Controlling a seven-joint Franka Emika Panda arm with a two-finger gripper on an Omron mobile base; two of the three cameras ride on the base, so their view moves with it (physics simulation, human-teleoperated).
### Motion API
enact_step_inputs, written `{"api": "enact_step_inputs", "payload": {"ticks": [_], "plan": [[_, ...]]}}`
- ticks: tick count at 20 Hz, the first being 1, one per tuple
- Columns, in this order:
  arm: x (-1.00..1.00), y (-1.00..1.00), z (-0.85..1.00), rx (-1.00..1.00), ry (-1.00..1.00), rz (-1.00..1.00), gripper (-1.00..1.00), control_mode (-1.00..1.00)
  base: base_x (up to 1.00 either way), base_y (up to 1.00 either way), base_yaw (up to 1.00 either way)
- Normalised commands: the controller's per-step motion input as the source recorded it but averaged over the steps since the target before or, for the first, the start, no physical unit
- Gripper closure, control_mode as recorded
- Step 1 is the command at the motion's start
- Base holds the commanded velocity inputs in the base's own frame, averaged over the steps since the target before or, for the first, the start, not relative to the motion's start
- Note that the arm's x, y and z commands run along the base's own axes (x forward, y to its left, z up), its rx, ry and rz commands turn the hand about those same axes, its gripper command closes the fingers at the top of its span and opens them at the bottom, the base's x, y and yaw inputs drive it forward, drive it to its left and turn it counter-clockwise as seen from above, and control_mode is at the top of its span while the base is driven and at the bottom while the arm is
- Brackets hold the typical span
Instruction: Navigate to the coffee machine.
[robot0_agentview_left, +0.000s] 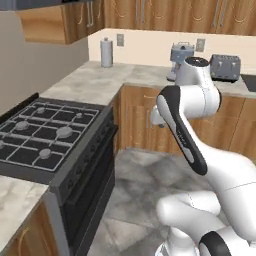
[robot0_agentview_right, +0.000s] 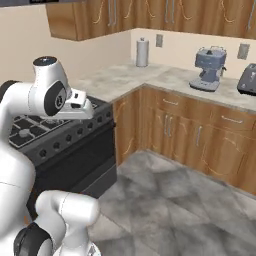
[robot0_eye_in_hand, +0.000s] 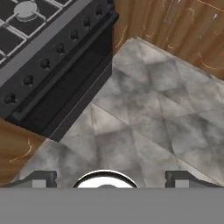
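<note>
Nearest the base, the white arm is folded up over the grey tiled floor (robot0_agentview_right: 175, 200), its hand held out above the floor to the right of the stove. In the hand view the fingers (robot0_eye_in_hand: 111, 180) show as two small dark tips set wide apart at the bottom, with a round pale shape between them

To the left stands the black gas stove (robot0_agentview_left: 47, 132) with its grated burners, a row of knobs along the front and the oven door below; marble tabletop (robot0_agentview_left: 15, 200) flanks it on the near side. Beyond the stove the tabletop turns the corner and runs right along the far wall over wooden cabinets (robot0_agentview_right: 200, 135) with metal handles

In the far corner a steel paper-towel holder (robot0_agentview_right: 142, 52) stands upright on the tabletop, below a wall outlet. Further right along the far wall sits the coffee machine (robot0_agentview_right: 209, 67), blue-grey with a boxy top and a grated base, well apart from the robot across the open floor. In the left base view the arm's upper joint covers much of it. Just right of it stands a dark grey toaster (robot0_agentview_left: 225, 67). Wooden upper cabinets (robot0_agentview_right: 150, 15) hang along the wall above
</note>
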Motion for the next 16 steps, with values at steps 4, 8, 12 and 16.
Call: {"api": "enact_step_inputs", "payload": {"ticks": [4, 8, 12, 16], "plan": [[0.0, 0.0, 0.0, 0.0, 0.0, 0.0, -1.0, 1.0, 0.72, -0.56, -0.57], [0.0, 0.0, 0.0, 0.0, 0.0, 0.0, -1.0, 1.0, 1.0, -0.14, -0.53], [0.0, 0.0, 0.0, 0.0, 0.0, 0.0, -1.0, 1.0, 1.0, 0.0, -0.45], [0.0, 0.0, 0.0, 0.0, 0.0, 0.0, -1.0, 1.0, 1.0, 0.0, -0.11]]}}
